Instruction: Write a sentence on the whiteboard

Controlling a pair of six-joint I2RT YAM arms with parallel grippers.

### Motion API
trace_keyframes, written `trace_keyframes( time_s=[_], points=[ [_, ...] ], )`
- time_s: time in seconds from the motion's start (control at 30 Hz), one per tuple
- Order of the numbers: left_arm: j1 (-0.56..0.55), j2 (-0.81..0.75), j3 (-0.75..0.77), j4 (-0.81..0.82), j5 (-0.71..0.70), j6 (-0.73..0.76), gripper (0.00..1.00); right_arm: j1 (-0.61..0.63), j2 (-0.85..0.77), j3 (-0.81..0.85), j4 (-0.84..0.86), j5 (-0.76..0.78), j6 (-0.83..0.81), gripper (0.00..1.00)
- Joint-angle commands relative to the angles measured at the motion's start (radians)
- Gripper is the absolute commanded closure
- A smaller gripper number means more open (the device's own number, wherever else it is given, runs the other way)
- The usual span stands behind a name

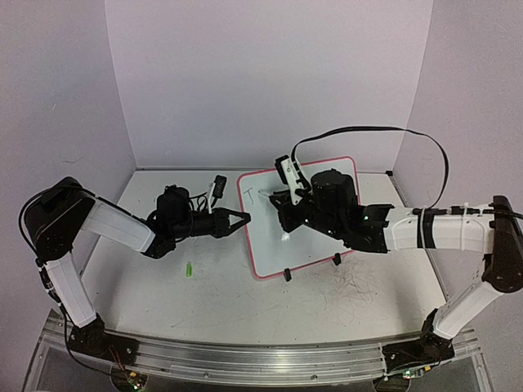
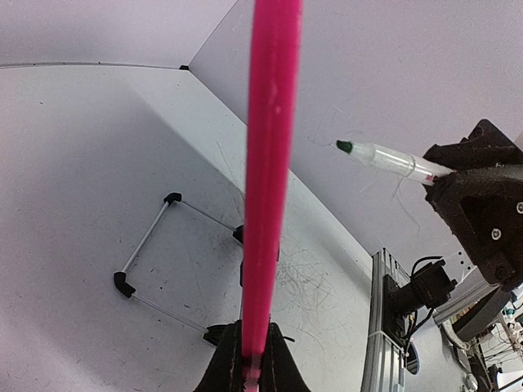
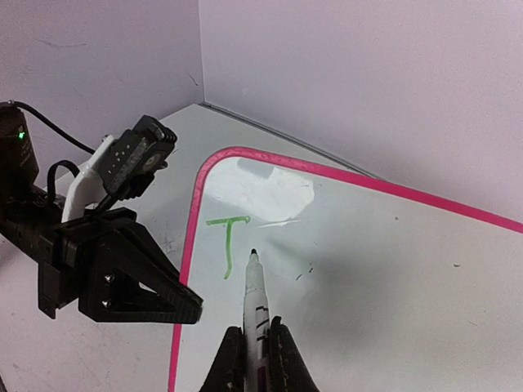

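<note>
The right pincer (image 3: 255, 347), clenched on the green marker (image 3: 254, 298), aims it straight ahead, tip just right of the "T" (image 3: 230, 245); the left pincer (image 2: 249, 359) clamps the whiteboard (image 3: 392, 269) by its rim.

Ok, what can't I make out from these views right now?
Right wrist: frame edges cut off the whiteboard's right and lower parts.
Top view: right arm hides the whiteboard's middle.
Left wrist: whiteboard seen edge-on, only its pink rim; the green T hidden.
Top view: green thing on the table, too small to identify.
</note>
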Motion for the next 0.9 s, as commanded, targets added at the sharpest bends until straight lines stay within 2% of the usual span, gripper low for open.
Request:
trace_keyframes(
  time_s=[0.0,0.87],
  points=[
    [0.003,-0.046,-0.004,0.027,0.015,-0.024,1.0,-0.004,0.011,0.014,0.03,0.022,-0.04,1.0],
    [0.003,-0.036,0.003,0.027,0.024,-0.025,1.0,-0.003,0.068,0.04,0.068,0.009,-0.044,1.0]
  ],
)
